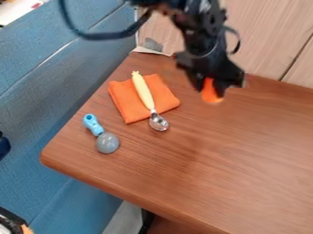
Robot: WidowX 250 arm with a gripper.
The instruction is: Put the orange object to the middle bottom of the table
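Near the far edge of the table (202, 183), toward the wall (266, 45), the claw (211, 87) hangs down with the orange object (211, 94) pinched between its two fingers. The orange object pokes out below them, its lower end rounded; whether it touches the wood cannot be told. The arm (198, 32) comes in from the top edge, and a dark cable (98, 35) loops out to the left of it. To the left of the claw and well apart from it, an orange cloth (125, 100) lies flat on the brown table. A spoon (145, 93) rests across the cloth, its pale yellow handle running a little beyond the cloth's upper edge and its shiny metal bowl past the lower edge. Lower left of the cloth, and apart from it, is a scoop (107, 142) with a light blue handle and a grey, round head; the handle points up and to the left, the head down toward the near edge. Along the table's left side runs a blue sofa (43, 91). Behind the table, the wall is of light wood panels with a dark seam slanting down at the right. Under the near edge, a dark leg (147, 220) shows.
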